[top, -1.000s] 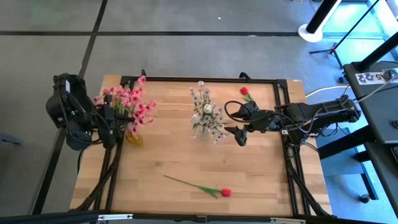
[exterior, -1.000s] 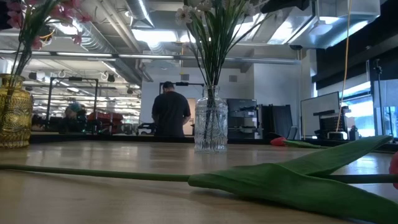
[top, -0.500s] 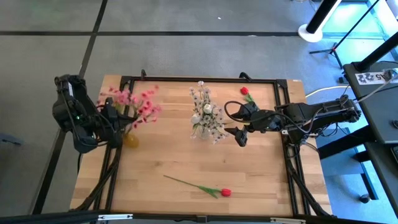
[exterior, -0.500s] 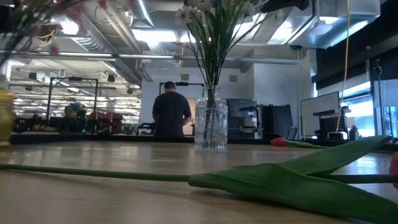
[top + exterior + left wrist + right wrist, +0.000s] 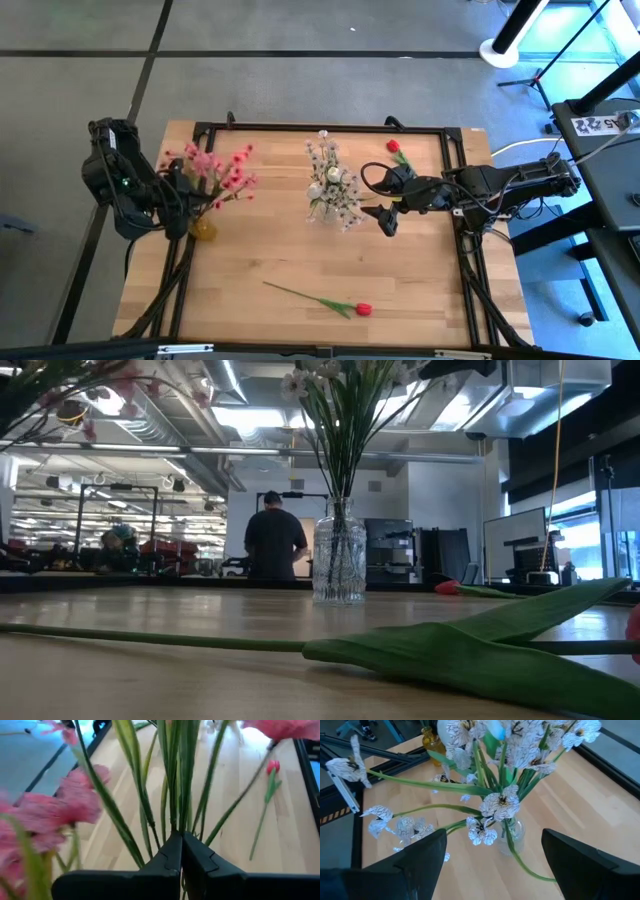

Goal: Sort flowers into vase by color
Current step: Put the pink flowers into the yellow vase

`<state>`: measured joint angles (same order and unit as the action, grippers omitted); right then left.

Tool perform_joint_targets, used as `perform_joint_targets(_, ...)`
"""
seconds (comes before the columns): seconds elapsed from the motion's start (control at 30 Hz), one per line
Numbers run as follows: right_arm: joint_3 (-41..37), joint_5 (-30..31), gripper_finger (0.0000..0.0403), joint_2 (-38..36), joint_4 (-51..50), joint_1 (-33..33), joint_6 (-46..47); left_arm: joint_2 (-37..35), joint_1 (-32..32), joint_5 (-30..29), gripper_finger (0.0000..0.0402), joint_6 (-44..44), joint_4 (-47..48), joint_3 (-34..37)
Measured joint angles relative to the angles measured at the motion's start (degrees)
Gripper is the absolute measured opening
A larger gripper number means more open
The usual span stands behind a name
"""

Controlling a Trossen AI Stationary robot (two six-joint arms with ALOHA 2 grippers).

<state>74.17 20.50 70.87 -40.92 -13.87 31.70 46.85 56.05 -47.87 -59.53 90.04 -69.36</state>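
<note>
Over the worktop's [image 5: 300,255] left side, my left claw [image 5: 181,851] pinched shut on the pink blossom stems [image 5: 215,172] above the yellow vase [image 5: 203,229], my right claw [image 5: 386,216] gaped wide and empty just beside the white sprigs [image 5: 332,183] in the glass vase [image 5: 339,565], one red rosebud [image 5: 362,309] lay near the front edge, another [image 5: 395,147] near the back.

The left gripper [image 5: 181,851] has pulled the pink flowers [image 5: 217,170] and the yellow vase [image 5: 203,229] toward the left edge of the table [image 5: 330,255]. The flowers now lean over toward the middle. From down low, the yellow vase has gone out of sight.
</note>
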Motion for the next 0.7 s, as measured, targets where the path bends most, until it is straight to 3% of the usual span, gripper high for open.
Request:
perform_joint_targets(0.53,0.0,1.3,0.0326,0.0,0.1,0.0,0.0,-0.3,0.0,15.7,0.0002,4.2,0.0,0.0)
perform_joint_targets(0.7,0.0,2.5,0.0326,0.1,0.7,0.0,0.0,-1.0,0.0,21.1,0.0035,3.7,0.0,0.0)
